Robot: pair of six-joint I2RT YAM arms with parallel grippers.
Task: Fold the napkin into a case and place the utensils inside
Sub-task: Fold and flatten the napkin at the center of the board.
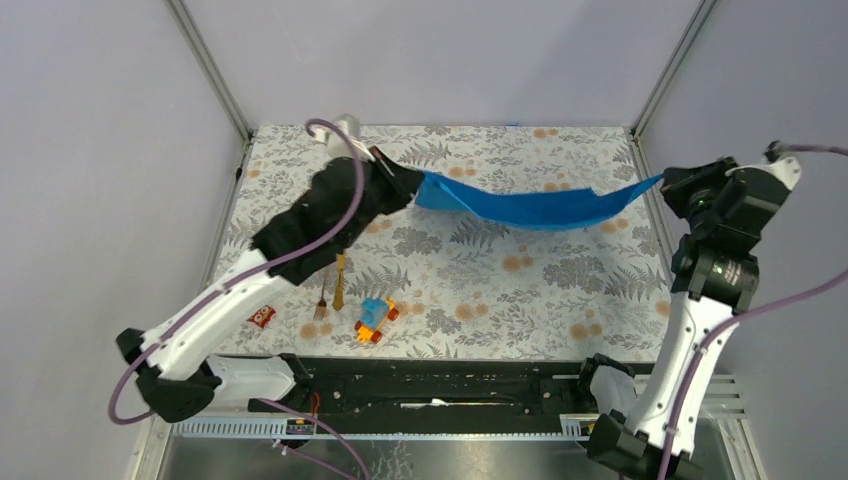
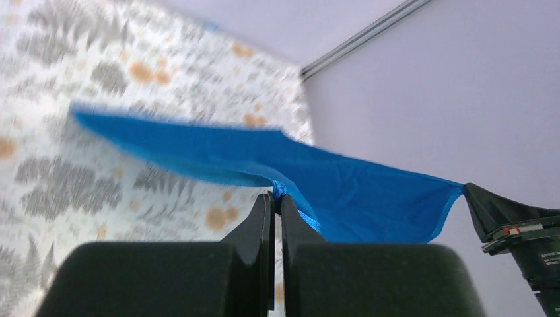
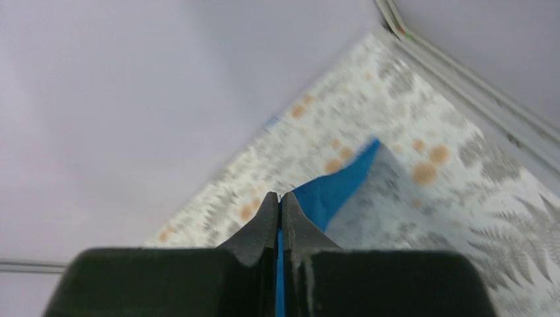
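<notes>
The bright blue napkin [image 1: 530,207] hangs stretched above the far half of the table, sagging in the middle. My left gripper [image 1: 412,183] is shut on its left corner; in the left wrist view the cloth [image 2: 343,191] bunches at the closed tips [image 2: 277,195]. My right gripper [image 1: 665,182] is shut on the right corner; in the right wrist view the blue cloth [image 3: 333,185] runs between the closed fingers [image 3: 279,198]. The golden-orange fork [image 1: 322,300] and knife [image 1: 340,281] lie side by side on the table at the near left, partly under my left arm.
A blue-and-orange toy car [image 1: 375,319] sits near the front edge, right of the utensils. A small red patterned block [image 1: 262,316] lies at the left front. The white object [image 1: 347,127] at the back left is part of my left arm. Walls enclose the patterned table [image 1: 520,290].
</notes>
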